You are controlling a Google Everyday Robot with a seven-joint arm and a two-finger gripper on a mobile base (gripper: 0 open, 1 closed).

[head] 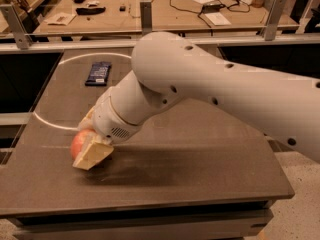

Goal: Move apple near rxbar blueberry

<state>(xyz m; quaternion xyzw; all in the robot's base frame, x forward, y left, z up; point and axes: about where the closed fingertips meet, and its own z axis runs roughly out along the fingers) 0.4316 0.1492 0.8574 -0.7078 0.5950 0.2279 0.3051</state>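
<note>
The apple [78,142], red-orange, sits at the left front of the dark table, half hidden by my gripper. My gripper [89,146] is on the apple, with one pale finger [93,155] across its front and right side and the other behind it; it is shut on the apple. The rxbar blueberry [98,73], a flat dark navy bar, lies at the far left of the table, well behind the apple. My white arm [210,89] reaches in from the right.
The dark table [200,154] has a white curved line [50,121] on its left part. Its left edge is close to the apple. A rail with metal posts [146,16] runs behind it, and a wooden bench [165,9] with cables lies beyond.
</note>
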